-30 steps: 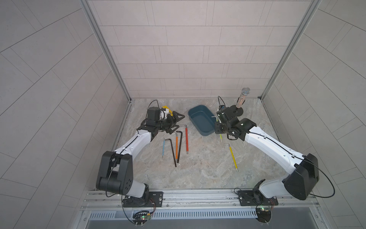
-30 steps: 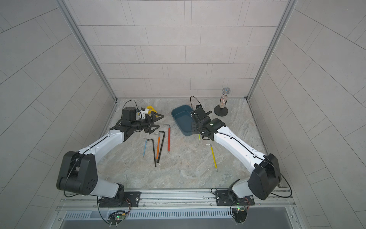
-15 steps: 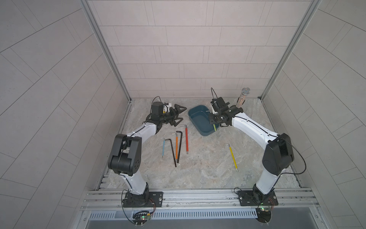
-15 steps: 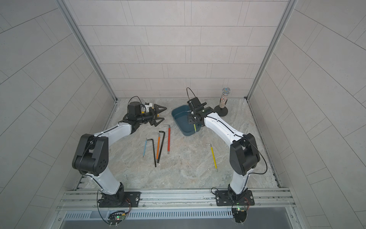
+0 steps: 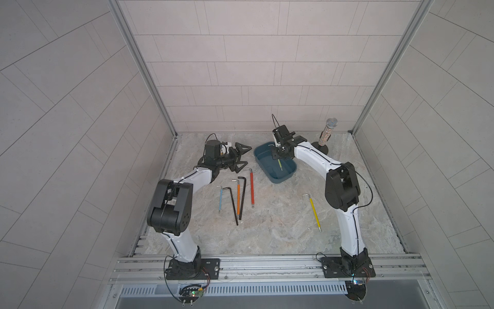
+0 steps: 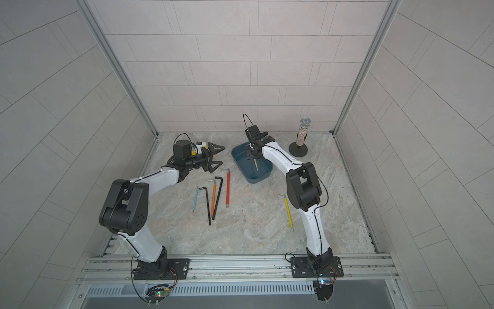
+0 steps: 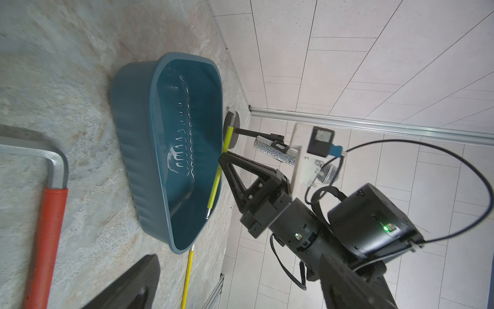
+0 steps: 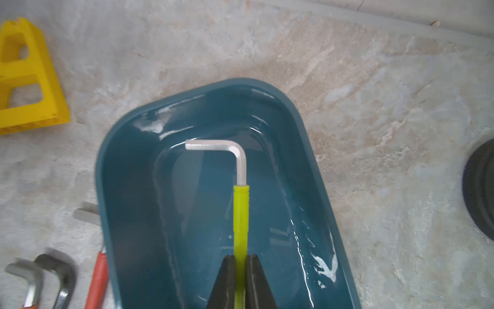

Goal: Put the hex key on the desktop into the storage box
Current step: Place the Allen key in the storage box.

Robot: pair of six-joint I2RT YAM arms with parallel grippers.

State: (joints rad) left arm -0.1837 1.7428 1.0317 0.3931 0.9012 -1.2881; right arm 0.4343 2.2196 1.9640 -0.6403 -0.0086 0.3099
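Observation:
My right gripper [image 8: 240,258] is shut on a lime-green hex key [image 8: 240,208] and holds it over the teal storage box [image 8: 149,214]. In both top views the key [image 5: 280,164] [image 6: 256,165] hangs inside the box [image 5: 276,179] [image 6: 251,179]. The left wrist view shows the key [image 7: 213,192] slanting down past the box's rim, its lower tip above the floor. My left gripper [image 5: 244,156] [image 6: 219,156] stands open and empty left of the box. On the desktop [image 5: 267,227] lie several more hex keys: red [image 5: 251,190], black [image 5: 242,198], orange [image 5: 238,192], blue [image 5: 220,199] and yellow [image 5: 313,211].
A glittery microphone on a round black stand [image 5: 327,133] sits at the back right corner, close behind my right arm. A yellow plastic piece [image 8: 24,80] lies left of the box near the back wall. Grey tiled walls close in three sides.
My right gripper has carried the lime-green key from the desktop beside the box to a spot over the box's inside. The left gripper has shifted a little near the back left.

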